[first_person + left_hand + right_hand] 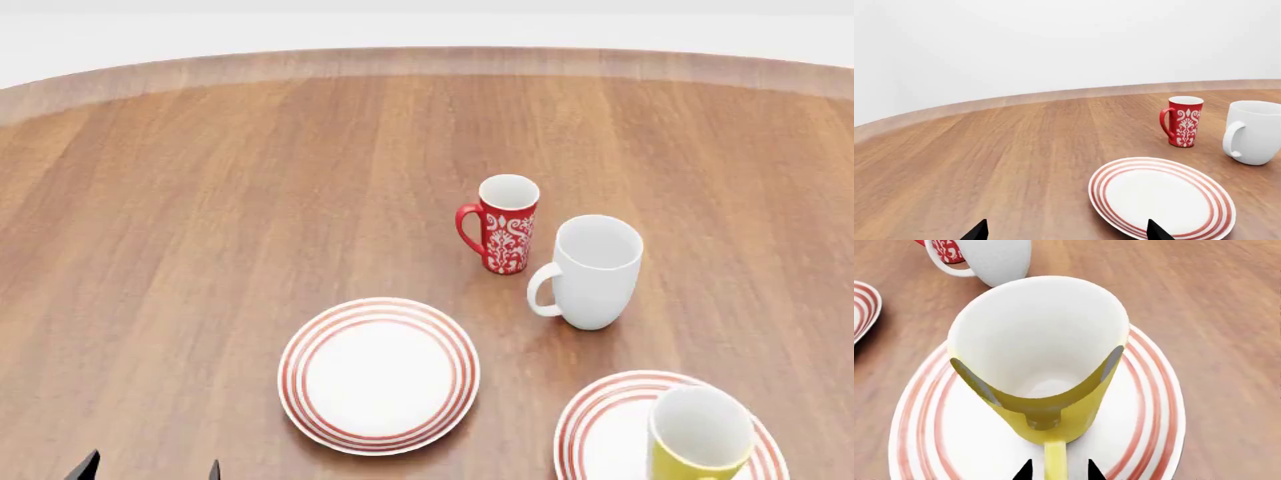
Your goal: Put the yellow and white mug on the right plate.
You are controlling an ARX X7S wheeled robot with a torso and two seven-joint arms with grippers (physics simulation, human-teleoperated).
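A round wooden table (pixel 200 200) takes up most of the room in front of a plain white wall (pixel 1054 40). Just ahead of the left jaws lies a white plate with red rings (pixel 379 374). Farther out from them stand a tall red mug with white patterns (pixel 502 224) and, close beside it, a plain white mug (pixel 591 272), both upright.

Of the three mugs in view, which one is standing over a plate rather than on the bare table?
The yellow and white mug, over the right plate; the red mug and plain white mug stand on wood.
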